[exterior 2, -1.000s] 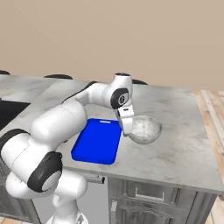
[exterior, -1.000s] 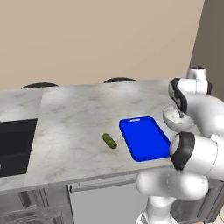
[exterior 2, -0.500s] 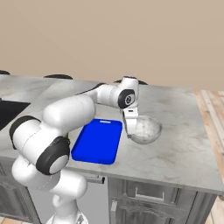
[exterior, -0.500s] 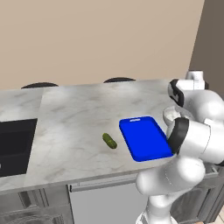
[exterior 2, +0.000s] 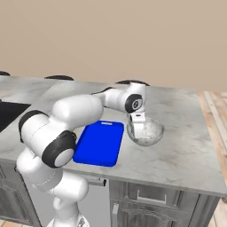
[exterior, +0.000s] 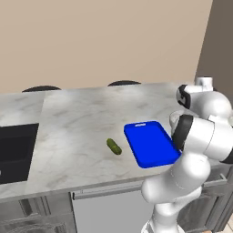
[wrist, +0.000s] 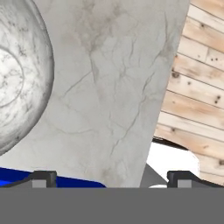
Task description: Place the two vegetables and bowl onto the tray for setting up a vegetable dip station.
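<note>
Currently the gripper [exterior 2: 139,128] hangs over the near rim of the bowl [exterior 2: 148,132] with its jaws spread wide, grasping nothing. Just left of the bowl on the marble counter [exterior: 77,132] lies the blue tray [exterior 2: 99,142], bare, with the cucumber [exterior: 113,146] further left.

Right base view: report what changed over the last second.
The open gripper has dropped lower over the near rim of the speckled greyish-white bowl, gripping nothing yet. The bowl, the bright blue rectangular tray and the dark green cucumber stayed put.
</note>
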Motion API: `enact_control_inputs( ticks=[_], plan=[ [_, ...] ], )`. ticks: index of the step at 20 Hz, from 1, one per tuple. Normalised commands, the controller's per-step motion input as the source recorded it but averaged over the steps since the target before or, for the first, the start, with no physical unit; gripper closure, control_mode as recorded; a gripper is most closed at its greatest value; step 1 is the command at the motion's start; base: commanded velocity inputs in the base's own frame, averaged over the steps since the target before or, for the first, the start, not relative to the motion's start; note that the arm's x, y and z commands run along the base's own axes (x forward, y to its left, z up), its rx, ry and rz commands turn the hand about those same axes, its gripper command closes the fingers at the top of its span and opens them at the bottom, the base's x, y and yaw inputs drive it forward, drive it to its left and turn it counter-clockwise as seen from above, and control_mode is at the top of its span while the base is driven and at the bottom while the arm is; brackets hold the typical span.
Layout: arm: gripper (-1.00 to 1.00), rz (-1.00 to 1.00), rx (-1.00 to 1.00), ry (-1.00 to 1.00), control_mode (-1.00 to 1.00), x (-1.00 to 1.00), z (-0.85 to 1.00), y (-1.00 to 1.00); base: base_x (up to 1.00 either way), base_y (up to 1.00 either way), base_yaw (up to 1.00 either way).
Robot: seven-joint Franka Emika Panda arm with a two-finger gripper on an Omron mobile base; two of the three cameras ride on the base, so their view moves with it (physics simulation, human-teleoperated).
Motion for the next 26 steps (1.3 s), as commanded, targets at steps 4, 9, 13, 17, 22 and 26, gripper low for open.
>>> enact_control_inputs(
  ticks=[4, 9, 13, 17, 22, 26],
  plan=[
    [-1.00, 0.00, 0.00, 0.00, -1.00, 0.18, -0.19, -0.09, 0.00, 0.00, 0.00],
    [-1.00, 0.00, 0.01, 0.00, -1.00, 0.27, -0.16, -0.10, 0.00, 0.00, 0.00],
    [-1.00, 0.00, 0.02, 0.00, -1.00, 0.27, -0.10, -0.09, 0.00, 0.00, 0.00],
    [-1.00, 0.00, 0.03, 0.00, -1.00, 0.27, -0.07, -0.11, 0.00, 0.00, 0.00],
    [-1.00, 0.00, 0.01, 0.00, -1.00, 0.24, -0.13, -0.09, 0.00, 0.00, 0.00],
    [-1.00, 0.00, 0.00, 0.00, -1.00, 0.25, -0.18, -0.06, 0.00, 0.00, 0.00]
  ],
)
